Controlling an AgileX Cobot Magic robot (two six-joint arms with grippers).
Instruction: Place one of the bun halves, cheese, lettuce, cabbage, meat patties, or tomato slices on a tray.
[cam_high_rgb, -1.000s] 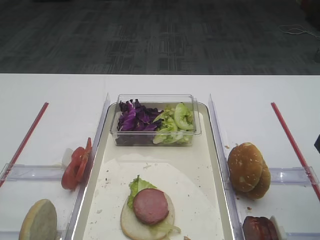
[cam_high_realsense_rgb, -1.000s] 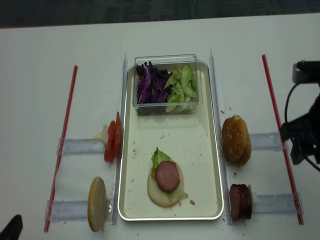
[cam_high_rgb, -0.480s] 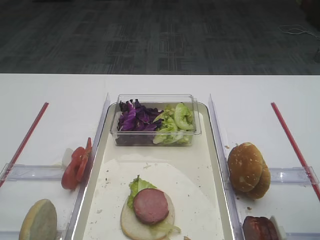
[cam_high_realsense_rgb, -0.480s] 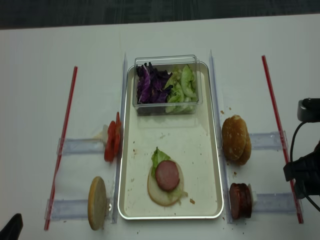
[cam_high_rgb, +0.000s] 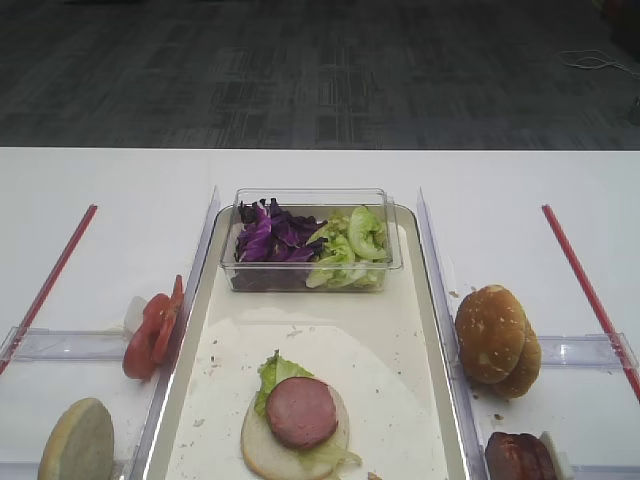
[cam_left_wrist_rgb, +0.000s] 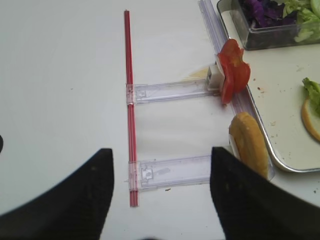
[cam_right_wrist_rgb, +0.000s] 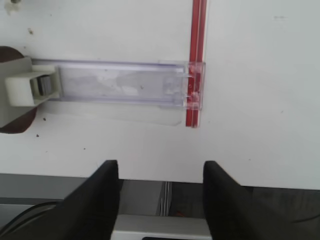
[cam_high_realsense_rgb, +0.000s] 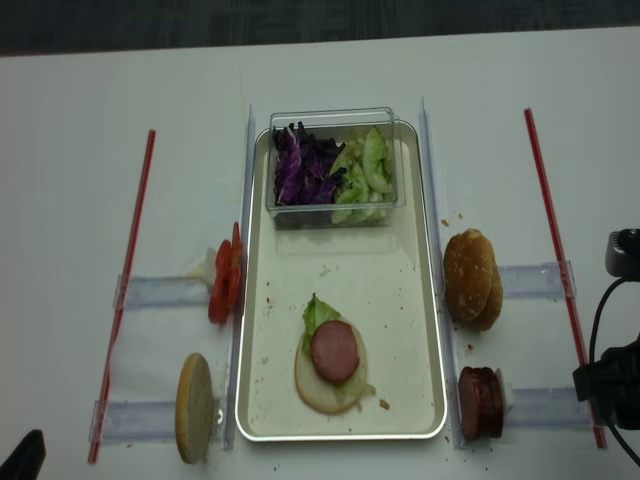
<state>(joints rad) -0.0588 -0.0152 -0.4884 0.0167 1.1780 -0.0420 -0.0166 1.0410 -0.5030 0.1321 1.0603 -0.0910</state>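
On the cream tray (cam_high_realsense_rgb: 350, 280) lies a pale bun half (cam_high_realsense_rgb: 312, 388) with a lettuce (cam_high_realsense_rgb: 318, 312) leaf and a meat patty (cam_high_realsense_rgb: 334, 352) on top. More cabbage (cam_high_rgb: 265, 235) and lettuce (cam_high_rgb: 350, 245) fill a clear tub at the tray's far end. Tomato slices (cam_high_realsense_rgb: 225, 285) and a pale bun half (cam_high_realsense_rgb: 195, 407) stand left of the tray. Golden bun halves (cam_high_realsense_rgb: 470, 280) and meat patties (cam_high_realsense_rgb: 480, 403) stand to its right. My right gripper (cam_right_wrist_rgb: 161, 172) is open and empty over the table's near edge. My left gripper (cam_left_wrist_rgb: 161, 160) is open over bare table left of the pale bun half (cam_left_wrist_rgb: 248, 145).
Clear plastic rails (cam_high_realsense_rgb: 160, 292) hold the food on both sides. Red strips (cam_high_realsense_rgb: 125, 280) (cam_high_realsense_rgb: 550, 230) run along the outer left and right. The right arm (cam_high_realsense_rgb: 610, 385) sits at the near right, past the red strip (cam_right_wrist_rgb: 196, 60). Crumbs dot the tray.
The right arm has drawn back toward the table's near edge, from beside the golden buns to beside the meat patties. The food has not moved.
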